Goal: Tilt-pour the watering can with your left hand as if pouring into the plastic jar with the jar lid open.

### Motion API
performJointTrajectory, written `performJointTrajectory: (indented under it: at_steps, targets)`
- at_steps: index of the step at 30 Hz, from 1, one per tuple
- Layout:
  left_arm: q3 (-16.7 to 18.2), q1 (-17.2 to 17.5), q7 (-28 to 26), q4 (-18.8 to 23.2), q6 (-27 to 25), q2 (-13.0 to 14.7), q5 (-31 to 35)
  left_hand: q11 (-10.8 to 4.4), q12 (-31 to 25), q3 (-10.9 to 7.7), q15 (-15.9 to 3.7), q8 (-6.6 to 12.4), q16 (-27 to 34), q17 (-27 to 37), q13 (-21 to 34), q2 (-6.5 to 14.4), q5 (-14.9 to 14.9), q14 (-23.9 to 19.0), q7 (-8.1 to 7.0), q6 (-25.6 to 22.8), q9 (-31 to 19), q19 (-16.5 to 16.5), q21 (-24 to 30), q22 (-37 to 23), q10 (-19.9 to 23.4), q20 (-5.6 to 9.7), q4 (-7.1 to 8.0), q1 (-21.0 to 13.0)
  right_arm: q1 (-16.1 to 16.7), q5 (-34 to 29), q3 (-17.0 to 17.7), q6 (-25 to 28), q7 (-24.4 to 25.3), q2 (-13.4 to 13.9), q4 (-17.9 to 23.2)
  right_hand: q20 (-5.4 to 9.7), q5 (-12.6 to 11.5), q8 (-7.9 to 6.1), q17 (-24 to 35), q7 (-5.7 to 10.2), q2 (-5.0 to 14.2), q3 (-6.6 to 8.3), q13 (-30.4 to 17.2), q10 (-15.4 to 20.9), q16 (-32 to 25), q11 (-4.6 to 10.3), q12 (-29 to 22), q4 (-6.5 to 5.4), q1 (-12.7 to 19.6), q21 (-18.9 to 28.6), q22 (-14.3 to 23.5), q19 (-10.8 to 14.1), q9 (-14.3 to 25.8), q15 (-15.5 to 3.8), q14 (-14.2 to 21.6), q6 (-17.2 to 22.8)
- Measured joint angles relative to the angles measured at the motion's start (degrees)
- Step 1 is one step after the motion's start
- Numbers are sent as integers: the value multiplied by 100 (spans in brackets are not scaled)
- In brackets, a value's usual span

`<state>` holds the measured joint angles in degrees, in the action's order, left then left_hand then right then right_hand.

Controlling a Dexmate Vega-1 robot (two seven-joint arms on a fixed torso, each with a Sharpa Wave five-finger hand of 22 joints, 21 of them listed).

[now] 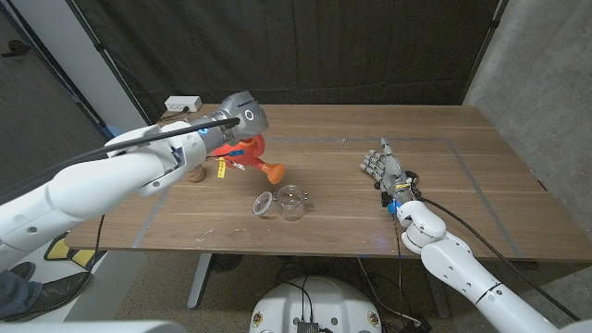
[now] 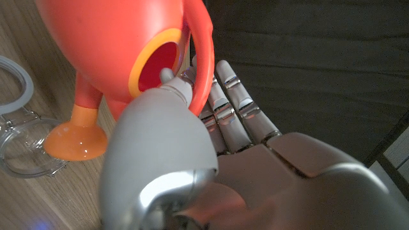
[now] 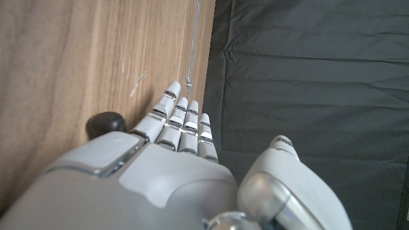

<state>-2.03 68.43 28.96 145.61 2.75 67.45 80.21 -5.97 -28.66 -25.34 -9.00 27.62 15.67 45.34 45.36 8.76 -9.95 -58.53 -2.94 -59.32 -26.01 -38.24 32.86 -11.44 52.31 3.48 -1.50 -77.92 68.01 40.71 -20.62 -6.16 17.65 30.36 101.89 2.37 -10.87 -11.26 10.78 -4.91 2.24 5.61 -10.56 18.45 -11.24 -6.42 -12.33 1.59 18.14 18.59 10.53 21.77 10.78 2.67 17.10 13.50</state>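
In the left hand [image 1: 220, 129], raised above the wooden table [image 1: 481, 157], hangs the orange-red plastic watering can with a yellow ring round its filling hole [image 1: 248, 150]. The hand's fingers [image 2: 233, 102] pass through the can's looped handle and grip it, the thumb lying against the handle's near side. The can is tilted, its spout running down and away from the hand to a flared orange rose [image 1: 274, 170]. Just beyond and below that rose, clear of the hand, stands the small clear plastic jar [image 1: 292, 203] on the table, its hinged lid [image 1: 265, 204] swung open and lying beside it. Well apart on the other side of the jar, the right hand [image 1: 386, 170] holds nothing, its fingers [image 3: 182, 121] straight and close together, held on its edge above the table.
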Motion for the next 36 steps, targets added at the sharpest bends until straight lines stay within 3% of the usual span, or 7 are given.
performJointTrajectory:
  at_steps: [25,35,36]
  targets:
    - [265,118,-230,-238,-641,-512,-1436,0,0,-25,-53,-33,-3,51,0,-23,-2,-115,143,80,-73,-54,150,-16,0,-53,-24,22,138,-48,90,-38,64,105,211,0,0,0,0,0,0,1,0,0,0,0,0,-1,0,-49,0,0,0,0,0,0]
    - [40,-36,-576,-442,-1024,-786,-2032,0,0,-25,-10,-34,-2,76,1,-24,-26,-158,154,92,-97,-56,217,-16,0,-54,-25,23,223,-48,142,-12,87,197,335,-1,0,0,0,0,0,1,0,52,0,9,0,-1,0,-49,0,-1,0,0,0,0]
    - [-125,-144,-581,-539,-1029,-878,-2039,0,0,-25,-11,-34,-2,77,0,-24,-26,-182,154,92,-97,-75,223,-16,0,-74,-25,23,223,-41,142,4,78,197,336,-1,0,0,0,0,0,1,0,52,0,9,0,-1,0,-49,0,-1,0,0,0,0]
